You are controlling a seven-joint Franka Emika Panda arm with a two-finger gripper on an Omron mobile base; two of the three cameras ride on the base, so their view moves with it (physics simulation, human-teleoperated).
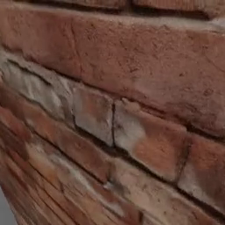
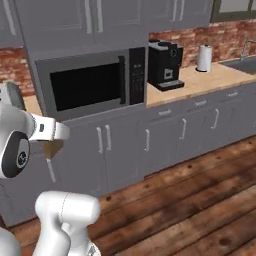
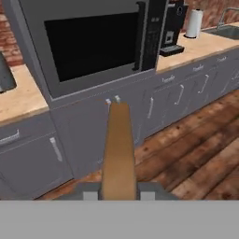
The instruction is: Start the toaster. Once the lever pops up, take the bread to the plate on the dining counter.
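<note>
Mid-carry toward the plate: claw [image 3: 119, 193] clenched on the bread [image 3: 119, 149], slice standing edge-on toward twelve o'clock before the microwave [image 3: 93, 42]; next, swinging the base round to find the dining desk.

Left base cam hard against brick wall [image 1: 132, 88], right base and hand cams — both face microwave [image 2: 90, 82].

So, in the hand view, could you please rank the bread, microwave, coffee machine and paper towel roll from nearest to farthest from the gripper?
1. Bread, clamped in the gripper.
2. Microwave, straight ahead.
3. Coffee machine, right of it.
4. Paper towel roll, farther right, by the sink.
</note>
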